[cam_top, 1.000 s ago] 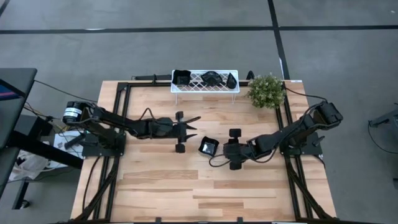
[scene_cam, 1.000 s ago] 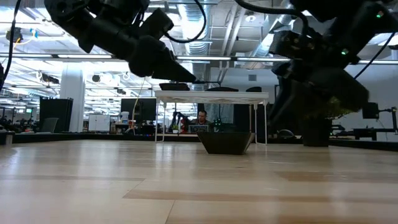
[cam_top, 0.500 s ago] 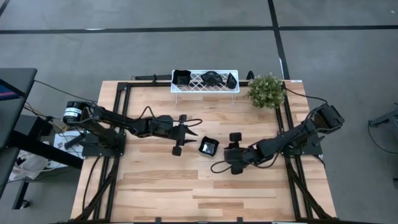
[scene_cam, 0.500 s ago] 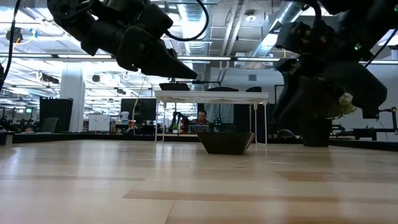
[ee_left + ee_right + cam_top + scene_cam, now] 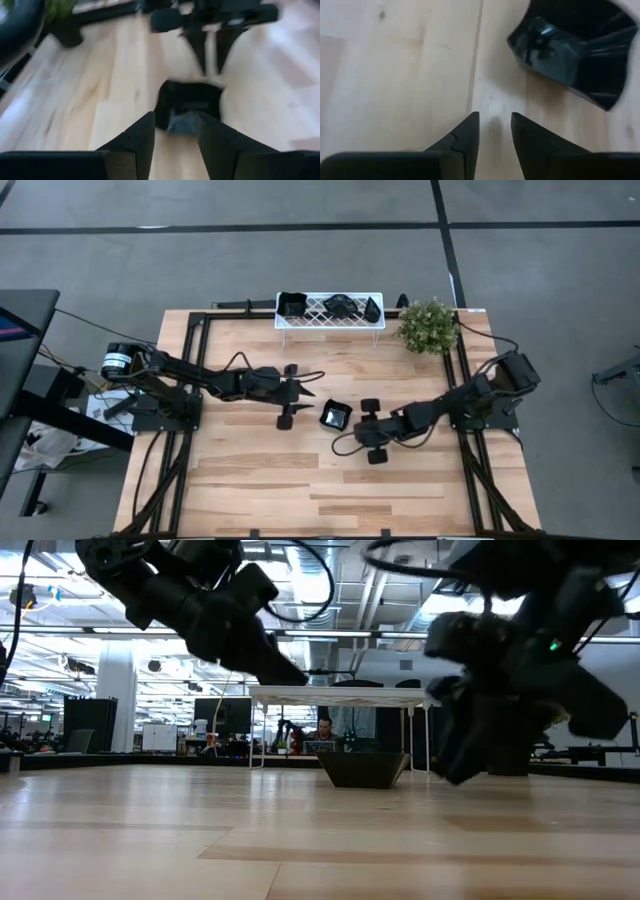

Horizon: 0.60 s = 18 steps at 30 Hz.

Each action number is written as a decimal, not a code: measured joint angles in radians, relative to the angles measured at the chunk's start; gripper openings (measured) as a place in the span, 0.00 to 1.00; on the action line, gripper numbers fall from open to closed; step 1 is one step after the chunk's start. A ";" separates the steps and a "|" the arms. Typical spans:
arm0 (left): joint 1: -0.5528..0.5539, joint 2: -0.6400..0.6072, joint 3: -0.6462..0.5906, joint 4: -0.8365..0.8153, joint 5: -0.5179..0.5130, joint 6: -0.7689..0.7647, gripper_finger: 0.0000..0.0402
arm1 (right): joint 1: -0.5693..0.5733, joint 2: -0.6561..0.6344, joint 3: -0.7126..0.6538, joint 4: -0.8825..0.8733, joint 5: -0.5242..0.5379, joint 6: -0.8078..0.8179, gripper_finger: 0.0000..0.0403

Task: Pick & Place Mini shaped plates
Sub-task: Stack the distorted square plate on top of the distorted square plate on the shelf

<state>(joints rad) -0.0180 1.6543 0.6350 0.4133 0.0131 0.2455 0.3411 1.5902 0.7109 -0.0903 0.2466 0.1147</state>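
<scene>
One mini shaped plate [image 5: 334,415] — square, glossy black, with raised walls — is set near the middle of the wooden table [image 5: 250,480], between the two grippers and touched by neither; three more black dishes [image 5: 338,306] are seen on the white lattice rack [image 5: 325,320] at the far edge, beside the green potted plant [image 5: 428,326]. The left gripper [image 5: 312,397] is pointed at the plate with its fingers parted and nothing held, and the right gripper [image 5: 352,430] is kept just beside it, fingers slightly apart and likewise empty. In the left wrist view the plate [image 5: 189,106] is blurred, and in the right wrist view its far part [image 5: 577,52] is cut off by the picture's edge — the shapes of the racked dishes cannot be made out.
</scene>
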 joint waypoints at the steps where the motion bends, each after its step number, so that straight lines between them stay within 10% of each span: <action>1: 0.000 0.000 0.000 -0.021 -0.027 -0.001 0.35 | -0.012 0.018 0.000 0.024 -0.031 -0.012 0.27; 18: -0.010 0.000 -0.010 -0.107 -0.124 -0.072 0.34 | -0.222 0.050 0.001 0.223 -0.221 -0.298 0.27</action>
<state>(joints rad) -0.0280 1.6543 0.6247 0.3065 -0.1113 0.1738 0.1196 1.6405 0.7116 0.1331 0.0251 -0.1829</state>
